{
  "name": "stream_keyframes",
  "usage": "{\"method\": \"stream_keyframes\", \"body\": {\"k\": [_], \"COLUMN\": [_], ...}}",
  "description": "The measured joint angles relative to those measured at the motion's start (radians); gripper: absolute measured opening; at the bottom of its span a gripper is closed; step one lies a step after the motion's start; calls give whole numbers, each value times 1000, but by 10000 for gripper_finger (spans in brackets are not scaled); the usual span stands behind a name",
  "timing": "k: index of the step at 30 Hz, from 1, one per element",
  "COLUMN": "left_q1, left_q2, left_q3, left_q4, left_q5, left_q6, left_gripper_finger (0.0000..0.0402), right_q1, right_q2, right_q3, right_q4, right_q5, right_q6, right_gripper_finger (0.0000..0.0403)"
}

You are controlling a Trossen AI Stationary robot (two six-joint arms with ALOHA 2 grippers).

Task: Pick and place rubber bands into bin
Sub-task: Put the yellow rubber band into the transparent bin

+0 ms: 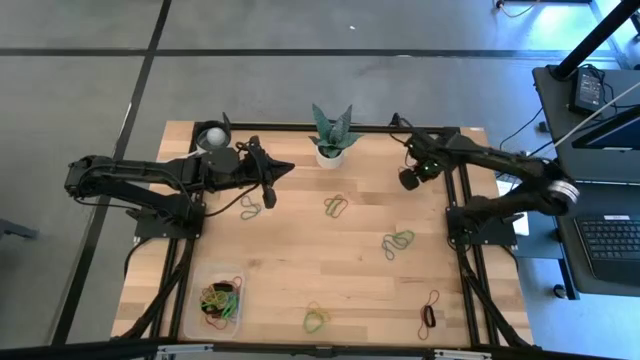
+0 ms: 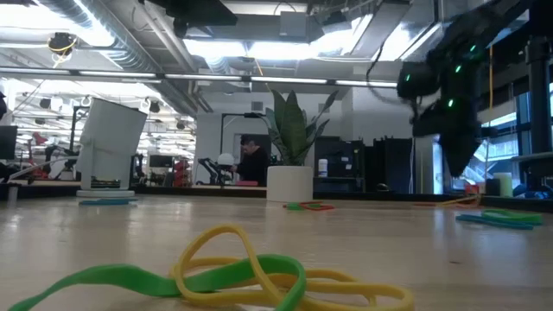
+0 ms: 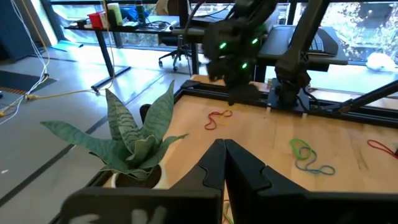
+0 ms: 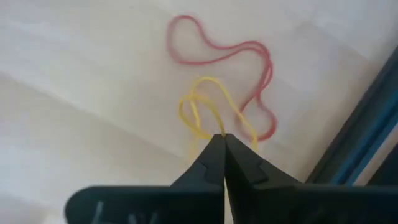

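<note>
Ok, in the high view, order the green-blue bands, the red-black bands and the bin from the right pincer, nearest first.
1. Green-blue bands: mid-table, closest to the right pincer.
2. Red-black bands: front edge, right side.
3. Bin: front-left corner.

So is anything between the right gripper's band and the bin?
Nothing upright. The right gripper, shut on a yellow rubber band, has a clear run to the bin; only flat loose bands lie between.

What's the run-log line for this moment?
right gripper: shut on thin yellow rubber band, red band beside | left gripper: shut, idle near potted plant | clear plastic bin: holds several bands
</note>
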Motion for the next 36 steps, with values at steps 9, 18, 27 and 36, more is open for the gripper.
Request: {"method": "stream_keyframes", "body": {"k": [9,18,27,36], "left_q1": [0,-10,-47,-54], "left_q2": [7,70,205,309], "left_q3": [1,2,1,2], "left_q4": [0,143,371,529], "left_q5": [156,280,392,388], "left_q6": [43,61,70,-98], "left_gripper_finger": [62,185,260,266], "right_q1": [292,697,881,887], "right_q2": [-306,-251,64,356], "right_q3": [51,288,539,824], "right_q4": [-51,109,514,521], "right_q5": [-15,213,356,353], "right_q6": [338,493,236,58], "right_gripper_finger": [1,0,0,0]}}
